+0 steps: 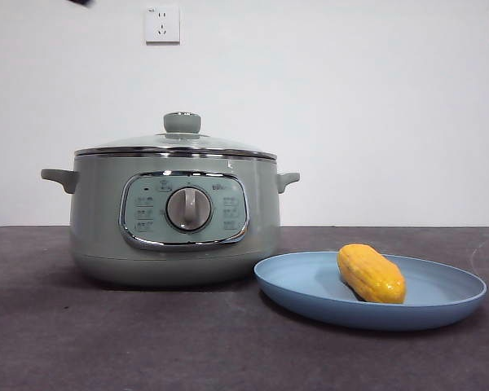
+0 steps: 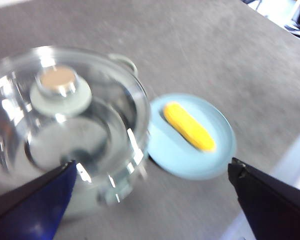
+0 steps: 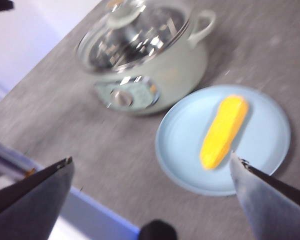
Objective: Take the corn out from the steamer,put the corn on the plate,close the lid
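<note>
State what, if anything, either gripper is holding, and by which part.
Nothing is held. Both grippers are open and empty above the table; the corn lies on the plate, and the lid sits on the steamer.

Glass lid (image 1: 177,143) (chrome-rimmed, glossy); matt grey table (image 1: 106,342).

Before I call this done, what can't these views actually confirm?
- Inside of the steamer: front view shows only its wall; both wrist views are blurred, with glare on the lid.
- Panel markings: too small in front view, blurred in right wrist view.
- Underside of the corn: hidden against the plate.
- Left gripper and right gripper: jaws cut off at the frame edge.
</note>
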Motion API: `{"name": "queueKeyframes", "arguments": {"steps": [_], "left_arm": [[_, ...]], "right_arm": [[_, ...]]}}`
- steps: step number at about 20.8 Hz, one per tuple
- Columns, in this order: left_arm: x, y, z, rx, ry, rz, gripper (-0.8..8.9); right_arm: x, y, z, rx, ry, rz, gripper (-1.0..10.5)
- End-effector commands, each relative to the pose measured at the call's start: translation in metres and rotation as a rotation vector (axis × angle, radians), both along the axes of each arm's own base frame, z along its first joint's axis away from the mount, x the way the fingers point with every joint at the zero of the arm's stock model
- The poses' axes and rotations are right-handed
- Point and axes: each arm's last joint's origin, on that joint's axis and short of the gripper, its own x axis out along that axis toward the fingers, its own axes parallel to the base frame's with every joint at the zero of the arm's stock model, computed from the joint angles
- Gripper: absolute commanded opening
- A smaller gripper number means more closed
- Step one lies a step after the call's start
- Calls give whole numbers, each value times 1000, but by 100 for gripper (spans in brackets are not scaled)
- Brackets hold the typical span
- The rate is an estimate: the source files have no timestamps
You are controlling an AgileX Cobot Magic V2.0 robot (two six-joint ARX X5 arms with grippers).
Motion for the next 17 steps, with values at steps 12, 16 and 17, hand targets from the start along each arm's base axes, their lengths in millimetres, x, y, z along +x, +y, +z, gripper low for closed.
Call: {"name": "queueKeyframes", "arguments": {"steps": [12, 16, 17], "left_arm": [[-52, 21, 4, 0, 102, -55, -4], [-52, 21, 4, 1, 102, -55, -4], [-52, 21, 4, 1, 102, -54, -4]], "right_arm": [[-2, 0, -6, -26, 47, 35, -7], [-2, 0, -6, -27, 47, 33, 1], [-2, 0, -6, -28, 46, 31, 1]]}}
